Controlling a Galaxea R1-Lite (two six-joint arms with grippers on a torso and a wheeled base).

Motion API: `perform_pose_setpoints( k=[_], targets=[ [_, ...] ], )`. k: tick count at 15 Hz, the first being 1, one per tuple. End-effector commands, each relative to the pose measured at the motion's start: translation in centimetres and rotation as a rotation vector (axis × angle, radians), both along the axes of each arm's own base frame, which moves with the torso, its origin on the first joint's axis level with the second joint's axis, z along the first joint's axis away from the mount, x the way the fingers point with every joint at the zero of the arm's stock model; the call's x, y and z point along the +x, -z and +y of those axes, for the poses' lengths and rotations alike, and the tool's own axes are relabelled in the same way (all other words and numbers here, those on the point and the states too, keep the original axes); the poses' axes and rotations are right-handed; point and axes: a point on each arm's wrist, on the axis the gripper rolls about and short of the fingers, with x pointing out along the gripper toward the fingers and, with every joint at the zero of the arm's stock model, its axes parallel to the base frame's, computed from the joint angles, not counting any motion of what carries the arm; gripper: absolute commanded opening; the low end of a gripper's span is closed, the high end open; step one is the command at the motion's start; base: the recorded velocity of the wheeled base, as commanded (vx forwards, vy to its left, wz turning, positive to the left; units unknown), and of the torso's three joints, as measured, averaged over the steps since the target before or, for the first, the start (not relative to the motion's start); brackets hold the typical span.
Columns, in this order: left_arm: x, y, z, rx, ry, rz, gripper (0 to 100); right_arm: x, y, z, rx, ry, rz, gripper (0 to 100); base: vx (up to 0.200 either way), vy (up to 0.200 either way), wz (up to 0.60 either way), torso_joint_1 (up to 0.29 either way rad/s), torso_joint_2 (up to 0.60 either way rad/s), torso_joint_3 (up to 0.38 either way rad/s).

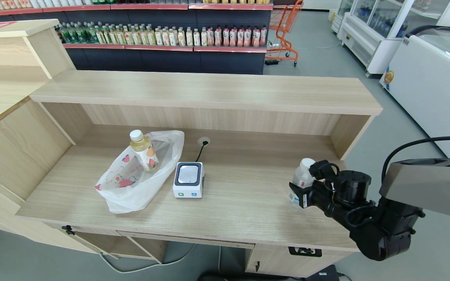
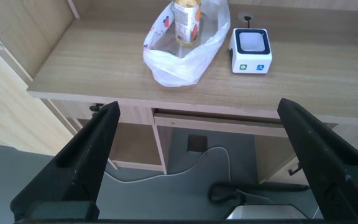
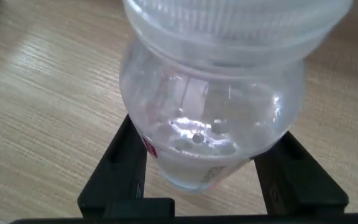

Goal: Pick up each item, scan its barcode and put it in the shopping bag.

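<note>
While clamping the clear bottle (image 1: 301, 176) upright on the counter (image 1: 248, 195) with right gripper (image 3: 205, 171), holding left gripper (image 2: 199, 111) wide open (empty)

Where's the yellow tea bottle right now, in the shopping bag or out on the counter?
In the bag. The tea bottle stands inside the open shopping bag, plastic around its base, white cap poking above.
</note>
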Motion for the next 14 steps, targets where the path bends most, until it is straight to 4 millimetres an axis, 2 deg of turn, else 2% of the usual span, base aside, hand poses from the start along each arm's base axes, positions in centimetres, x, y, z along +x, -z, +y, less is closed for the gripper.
perform_pose_setpoints(
  k=[1, 3, 4, 5, 7, 8, 10, 14],
  targets=[
    [0.0, 0.0, 0.0, -0.001, 0.0, 0.001, 100, -0.5, -0.9, -0.2, 0.029, -0.007, -0.028, 0, 0.0, 0.0, 0.0, 0.0, 0.0, 0.0],
    [0.0, 0.0, 0.0, 0.0, 0.0, 0.001, 100, -0.1, -4.0, -0.6, 0.145, -0.063, -0.087, 0, 0.0, 0.0, 0.0, 0.0, 0.0, 0.0],
    [0.0, 0.0, 0.0, 0.0, 0.0, 0.001, 100, -0.5, -7.2, -1.6, 0.217, -0.146, -0.092, 0, 0.0, 0.0, 0.0, 0.0, 0.0, 0.0],
    [0.0, 0.0, 0.0, 0.0, 0.0, 0.001, 100, -1.0, -8.3, -2.0, 0.239, -0.189, -0.084, 0, 0.0, 0.0, 0.0, 0.0, 0.0, 0.0],
    [0.0, 0.0, 0.0, 0.0, 0.0, 0.001, 100, -3.2, -12.5, -2.6, 0.341, -0.375, -0.069, 0, 0.0, 0.0, 0.0, 0.0, 0.0, 0.0],
    [0.0, 0.0, 0.0, 0.0, 0.0, -0.001, 100, -4.2, -13.7, -2.6, 0.367, -0.442, -0.072, 0, 0.0, 0.0, 0.0, 0.0, 0.0, 0.0],
    [0.0, 0.0, 0.0, 0.0, 0.0, 0.001, 100, -6.0, -15.1, -2.4, 0.376, -0.584, -0.075, 0, 0.0, 0.0, 0.0, 0.0, 0.0, 0.0],
    [0.0, 0.0, 0.0, 0.0, 0.0, 0.001, 100, -9.7, -16.4, -1.3, 0.373, -0.806, -0.042, 0, 0.0, 0.0, 0.0, 0.0, 0.0, 0.0]
  ],
)
